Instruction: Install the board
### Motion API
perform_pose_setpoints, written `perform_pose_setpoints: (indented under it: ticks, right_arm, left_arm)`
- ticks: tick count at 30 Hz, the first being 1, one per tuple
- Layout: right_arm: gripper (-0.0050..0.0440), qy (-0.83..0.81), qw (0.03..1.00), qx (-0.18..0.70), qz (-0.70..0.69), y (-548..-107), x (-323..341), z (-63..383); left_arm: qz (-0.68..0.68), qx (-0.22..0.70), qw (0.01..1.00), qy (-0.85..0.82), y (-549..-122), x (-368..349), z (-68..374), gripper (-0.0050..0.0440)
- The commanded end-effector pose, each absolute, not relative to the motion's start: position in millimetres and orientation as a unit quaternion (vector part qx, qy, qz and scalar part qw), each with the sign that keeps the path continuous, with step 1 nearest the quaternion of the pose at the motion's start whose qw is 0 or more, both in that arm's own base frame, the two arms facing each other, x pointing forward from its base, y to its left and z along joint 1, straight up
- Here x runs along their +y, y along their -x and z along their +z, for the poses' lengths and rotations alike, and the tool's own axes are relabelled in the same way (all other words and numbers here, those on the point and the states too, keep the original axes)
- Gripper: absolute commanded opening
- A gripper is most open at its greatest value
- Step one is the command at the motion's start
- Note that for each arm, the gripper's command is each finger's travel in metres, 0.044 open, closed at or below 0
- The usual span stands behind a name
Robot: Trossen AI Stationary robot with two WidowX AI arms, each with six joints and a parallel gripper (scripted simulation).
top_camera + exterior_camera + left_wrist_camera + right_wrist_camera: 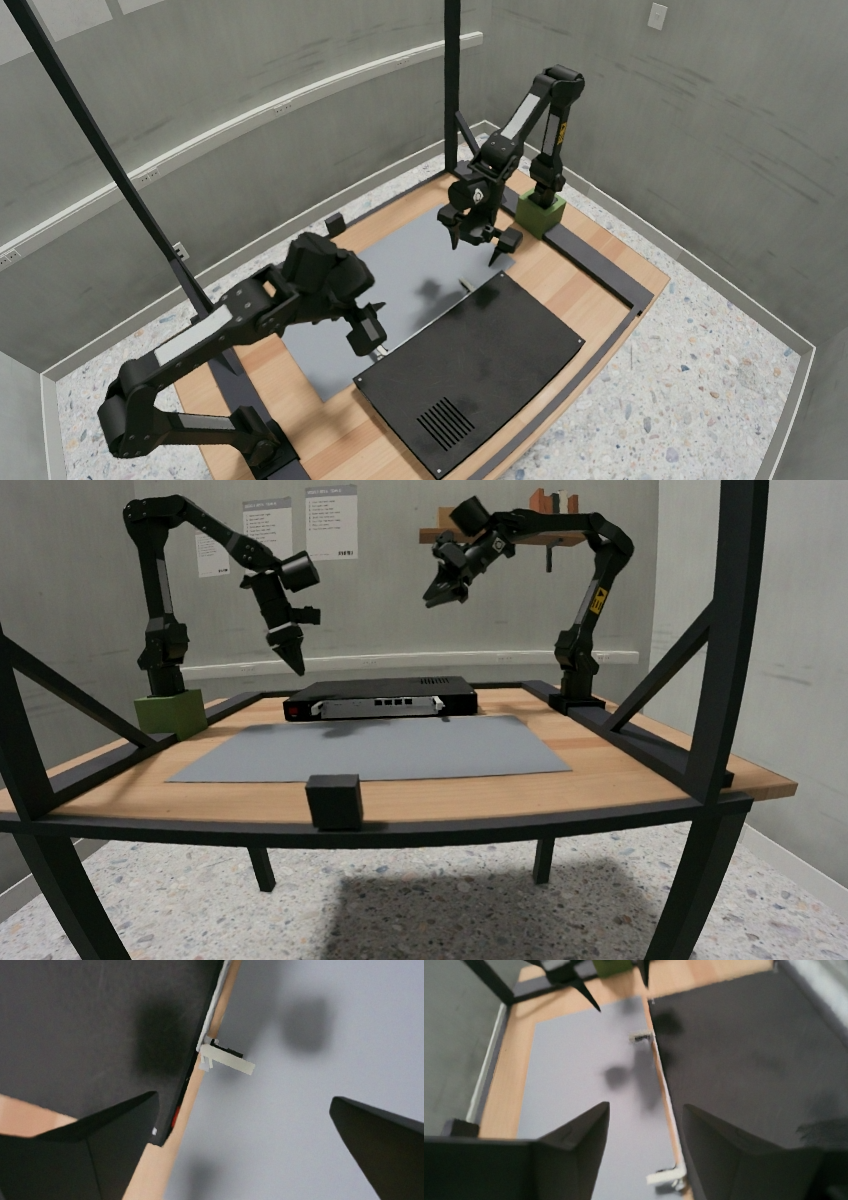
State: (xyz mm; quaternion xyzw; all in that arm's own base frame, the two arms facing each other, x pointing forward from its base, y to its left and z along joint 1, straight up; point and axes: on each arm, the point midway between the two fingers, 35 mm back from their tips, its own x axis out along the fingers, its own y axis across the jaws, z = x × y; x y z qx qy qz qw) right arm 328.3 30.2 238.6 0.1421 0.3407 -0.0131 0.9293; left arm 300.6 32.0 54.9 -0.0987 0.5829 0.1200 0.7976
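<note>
The black enclosure [470, 362] stands flat on the bench, its front at the grey mat's edge. The board's light grey panel [377, 707] sits in its front slot. In the left wrist view one pale lever [227, 1057] sticks out from the panel over the mat, near the enclosure's corner [100, 1025]. The right wrist view shows both levers [640, 1037] [666, 1176] sticking out likewise. My left gripper [476, 246] is open wide and empty, high above that lever. My right gripper [371, 324] is partly open and empty, raised above the other end of the panel.
A grey mat [368, 747] lies in front of the enclosure. The left arm stands on a green block [170, 713]. A small black cube [333, 801] sits at the bench's edge. Black frame posts stand at the bench's corners.
</note>
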Motion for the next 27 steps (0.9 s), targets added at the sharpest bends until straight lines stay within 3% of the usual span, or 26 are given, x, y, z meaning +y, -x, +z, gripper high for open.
perform_pose_setpoints:
  ticks: [1, 6, 27]
  right_arm:
    - [0.0198, -0.067, 0.961, 0.266, 0.029, -318, 25, 267]
    - [0.0198, 0.000, 0.974, 0.221, 0.045, -311, 22, 281]
    - [0.0198, 0.011, 0.975, 0.214, 0.049, -312, 22, 284]
  left_arm:
    - [0.076, 0.563, 0.821, 0.059, -301, 35, 65, 0.0440]
    - [0.059, 0.561, 0.825, 0.042, -300, 35, 65, 0.0440]
    - [0.060, 0.563, 0.823, 0.041, -303, 35, 65, 0.0440]
